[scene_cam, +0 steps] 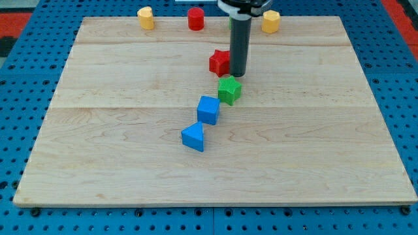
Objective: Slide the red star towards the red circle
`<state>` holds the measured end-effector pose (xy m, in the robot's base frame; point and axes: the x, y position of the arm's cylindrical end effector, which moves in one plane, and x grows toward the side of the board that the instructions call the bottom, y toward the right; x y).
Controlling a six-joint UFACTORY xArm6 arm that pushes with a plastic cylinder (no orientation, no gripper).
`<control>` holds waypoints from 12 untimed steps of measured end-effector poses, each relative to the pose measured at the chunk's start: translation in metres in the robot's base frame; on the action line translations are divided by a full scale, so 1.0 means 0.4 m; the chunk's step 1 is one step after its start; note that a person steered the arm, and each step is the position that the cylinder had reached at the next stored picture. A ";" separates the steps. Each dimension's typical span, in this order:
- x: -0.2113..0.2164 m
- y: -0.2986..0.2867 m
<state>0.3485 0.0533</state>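
My tip (237, 74) — a bare rod, nothing grasped — touches the red star's (219, 62) right flank at upper centre; risk: it shoves the star left, missing the red circle (196, 18) above.

Eight blocks lie on the wooden board (130, 163). Two are red: a star (219, 62) and a circle (196, 18). Two are yellow (145, 17) (271, 21). Two are blue: a cube (208, 109) and a triangle (194, 136). Two are green (229, 90).
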 end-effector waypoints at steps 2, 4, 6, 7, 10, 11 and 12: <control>0.029 -0.102; -0.056 -0.285; -0.001 -0.213; 0.000 -0.163; -0.016 -0.110; -0.120 -0.153; -0.175 -0.155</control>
